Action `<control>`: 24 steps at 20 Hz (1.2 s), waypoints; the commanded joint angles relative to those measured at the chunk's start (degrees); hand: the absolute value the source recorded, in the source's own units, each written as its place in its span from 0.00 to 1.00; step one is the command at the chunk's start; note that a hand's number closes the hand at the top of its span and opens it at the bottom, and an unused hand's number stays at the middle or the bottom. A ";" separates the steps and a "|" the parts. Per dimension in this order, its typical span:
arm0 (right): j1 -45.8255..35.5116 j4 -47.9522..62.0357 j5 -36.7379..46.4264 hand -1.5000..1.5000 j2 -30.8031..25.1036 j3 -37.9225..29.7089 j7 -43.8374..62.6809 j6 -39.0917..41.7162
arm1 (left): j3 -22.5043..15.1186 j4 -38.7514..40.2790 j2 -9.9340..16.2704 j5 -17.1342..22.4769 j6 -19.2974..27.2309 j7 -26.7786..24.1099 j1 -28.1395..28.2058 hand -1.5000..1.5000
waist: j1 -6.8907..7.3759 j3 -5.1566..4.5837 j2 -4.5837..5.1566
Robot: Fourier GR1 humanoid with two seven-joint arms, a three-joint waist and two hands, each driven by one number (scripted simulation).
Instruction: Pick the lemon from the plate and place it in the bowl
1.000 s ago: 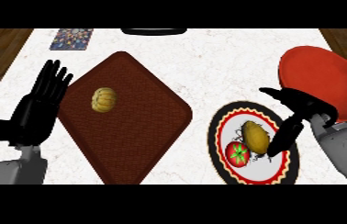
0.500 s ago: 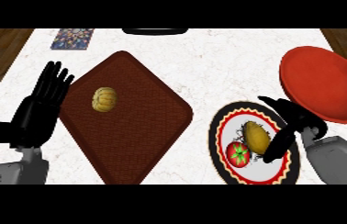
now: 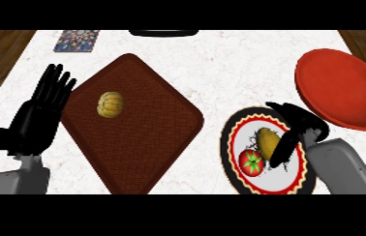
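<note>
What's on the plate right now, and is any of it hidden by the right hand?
On the plate: a lemon and a tomato. The right hand covers the lemon's right side, so the contact there cannot be seen. The tomato is in full view.

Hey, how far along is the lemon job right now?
Early stage. Done: the right hand has reached the plate, fingers lying beside the lemon. In hand: closing on the lemon, which is on the plate next to a tomato, not lifted. Left: grasp, lift and carry it to the red bowl. The left hand rests open at the left.
</note>
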 commanded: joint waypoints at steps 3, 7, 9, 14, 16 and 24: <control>-2.57 8.39 5.22 0.00 2.91 -2.14 -4.02 1.24 | -0.46 -4.35 -1.84 -0.60 1.08 2.65 0.88 0.50 | 0.17 0.01 0.00; 1.68 1.33 8.34 1.00 -0.59 2.85 -8.59 4.35 | 0.41 -0.12 -1.21 -1.52 0.21 0.60 -0.46 0.50 | -0.21 -0.01 -0.02; -3.31 8.97 11.87 1.00 1.85 3.73 -11.19 2.50 | -0.04 -5.18 -0.79 -0.44 0.18 4.21 0.83 0.50 | 0.46 0.02 0.03; -1.41 10.05 16.53 1.00 3.14 4.05 -15.62 1.14 | 0.70 -3.73 -1.00 -0.87 0.56 4.97 -2.13 0.50 | 0.15 0.01 0.02; -1.79 1.69 14.65 1.00 2.97 2.34 -9.99 6.47 | 2.60 -2.82 -0.15 0.72 -3.52 1.59 2.30 0.50 | 0.02 -0.02 -0.07; 12.65 -15.62 21.04 1.00 -19.56 9.57 -53.01 -4.84 | 2.22 -2.45 -1.10 -1.31 0.92 3.02 0.39 0.50 | -2.35 0.16 -0.53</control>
